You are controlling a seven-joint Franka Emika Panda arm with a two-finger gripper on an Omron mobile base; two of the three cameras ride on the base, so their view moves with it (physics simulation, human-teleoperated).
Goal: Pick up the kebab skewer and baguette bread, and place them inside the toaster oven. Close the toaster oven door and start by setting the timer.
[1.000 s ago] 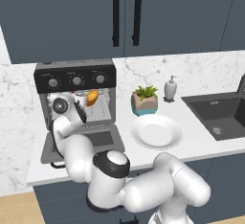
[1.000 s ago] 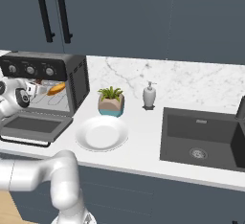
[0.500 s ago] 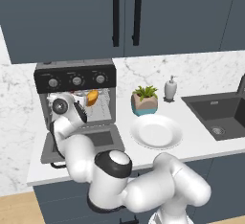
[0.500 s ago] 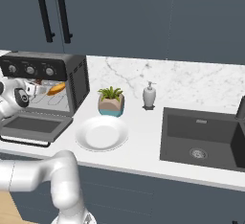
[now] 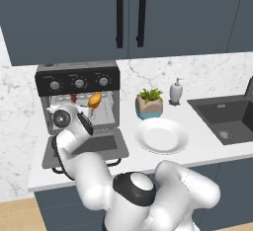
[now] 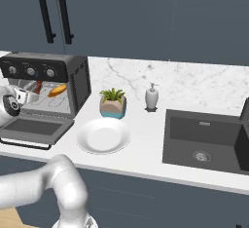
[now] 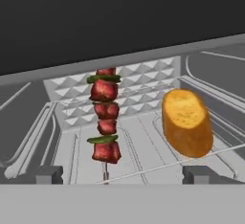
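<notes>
Change since earlier frame: the arm has shifted, the hand drawing back from the oven, and the skewer has come into view; bread and door sit as they did a second ago.
Gripper (image 7: 122,175): fingers spread wide, holding nothing, at the mouth of the toaster oven (image 5: 111,79).
Kebab skewer (image 7: 105,115): lying on the wire rack (image 7: 143,141) inside the oven, lengthwise front to back.
Baguette bread (image 7: 186,121): on the same rack, beside the skewer, apart from it.
Toaster oven door (image 5: 86,147): dropped fully open, flat over the counter (image 5: 207,143).
Step in hand: both foods appear loaded; release done, door not yet closed.
Next move calls for: backing the hand clear of the cavity, getting under the flap's front edge, swinging it up shut; afterwards the timer knob (image 5: 104,81).
In the way: the arm's own wrist hangs above the open flap.
Nearby: white plate (image 5: 161,136), potted plant (image 5: 149,102), soap dispenser (image 5: 176,91), sink (image 5: 227,119), all well clear.
</notes>
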